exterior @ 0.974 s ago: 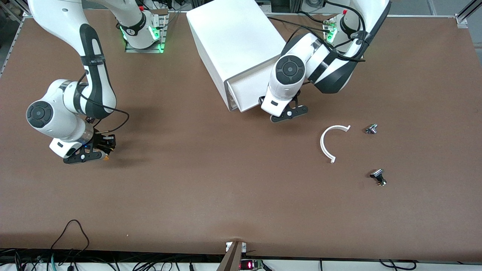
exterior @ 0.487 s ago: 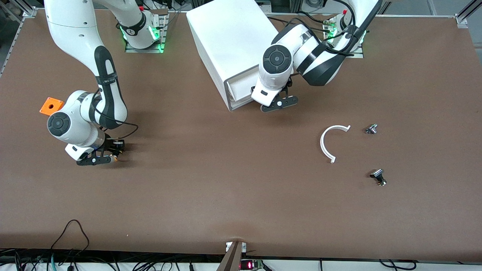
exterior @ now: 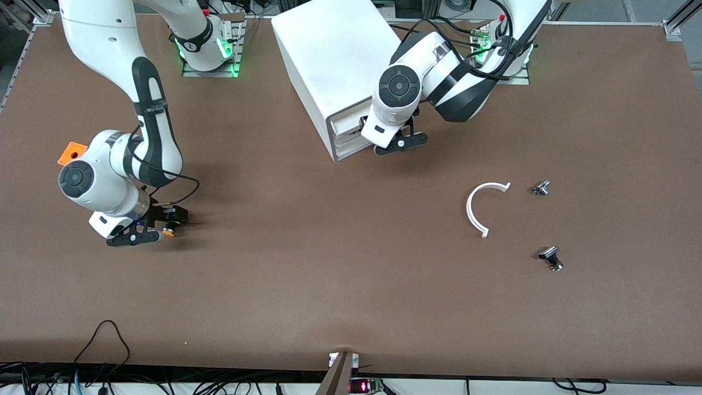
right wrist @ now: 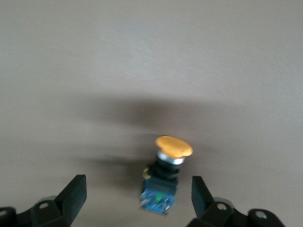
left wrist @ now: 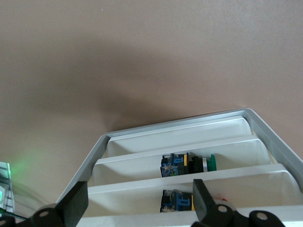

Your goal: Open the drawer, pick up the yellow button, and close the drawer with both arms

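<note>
Button lies on the brown table toward the right arm's end, between the spread fingers of the right gripper, orange-yellow cap up and out, black body and blue base under it; whether the fingers touch it cannot be told, though in the right wrist view both stand apart from it.

Going by size: the table carries the white drawer cabinet near the arms' bases; its drawer stands a little way out, with white dividers and two more small blue-and-black parts in its compartments, one with a green cap; the left gripper sits at the drawer's front, fingers wide apart, holding nothing.

A white curved strip lies toward the left arm's end; just beside it a small metal part, and nearer the front camera a dark part; an orange box shows beside the right arm's wrist.
</note>
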Robot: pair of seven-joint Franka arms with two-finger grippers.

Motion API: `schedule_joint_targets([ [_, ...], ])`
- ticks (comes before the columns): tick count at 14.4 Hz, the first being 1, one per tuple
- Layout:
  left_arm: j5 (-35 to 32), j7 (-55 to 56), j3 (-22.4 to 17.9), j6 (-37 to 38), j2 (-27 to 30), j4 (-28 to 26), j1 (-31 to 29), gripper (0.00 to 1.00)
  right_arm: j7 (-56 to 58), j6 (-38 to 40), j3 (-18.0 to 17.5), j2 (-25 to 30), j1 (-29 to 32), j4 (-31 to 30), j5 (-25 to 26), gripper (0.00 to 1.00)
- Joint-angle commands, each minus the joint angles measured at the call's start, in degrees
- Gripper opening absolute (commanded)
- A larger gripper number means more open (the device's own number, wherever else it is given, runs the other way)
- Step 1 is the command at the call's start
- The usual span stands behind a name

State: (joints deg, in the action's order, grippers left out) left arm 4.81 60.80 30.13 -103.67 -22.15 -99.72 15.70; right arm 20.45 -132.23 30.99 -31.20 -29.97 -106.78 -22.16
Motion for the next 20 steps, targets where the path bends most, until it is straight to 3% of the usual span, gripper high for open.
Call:
schedule_joint_targets([
  [1, 5.46, 0.46, 0.90, 1.10, 1.15, -0.92, 0.03, 0.98, 0.29, 6.71, 1.00, 8.32, -0.18, 0.17, -0.44, 0.99],
  [4, 5.74, 0.46, 0.99, 2.15, 1.15, -0.83, 0.03, 0.98, 0.12, 12.68, 1.80, 12.90, -0.27, 2.53, 3.32, 0.99],
  [9, 6.79, 0.46, 0.99, 3.83, 1.15, -0.74, 0.03, 0.98, -8.39, 25.86, 1.54, 13.09, -0.53, 14.39, 11.07, 0.99],
  [13, 6.09, -0.59, 0.81, 3.57, 1.15, 1.10, -0.50, 0.98, -12.09, 35.79, 1.01, 13.18, 0.51, 22.39, 13.36, 0.99],
  [14, 6.09, -0.59, 0.81, 3.57, 1.15, 1.37, -0.58, 0.98, -13.15, 39.12, -1.60, 13.18, 3.66, 24.50, 13.45, 0.99],
  [16, 6.00, -0.86, 0.55, 3.57, 1.15, 1.63, -0.67, 0.98, -16.65, 43.01, -12.56, 14.40, 12.96, 28.55, 16.51, 0.99],
  [20, 6.00, -0.77, 0.55, 3.30, 1.06, 1.54, -0.14, 0.98, -20.36, 45.21, -29.11, 19.58, 26.95, 28.30, 20.65, 0.99],
])
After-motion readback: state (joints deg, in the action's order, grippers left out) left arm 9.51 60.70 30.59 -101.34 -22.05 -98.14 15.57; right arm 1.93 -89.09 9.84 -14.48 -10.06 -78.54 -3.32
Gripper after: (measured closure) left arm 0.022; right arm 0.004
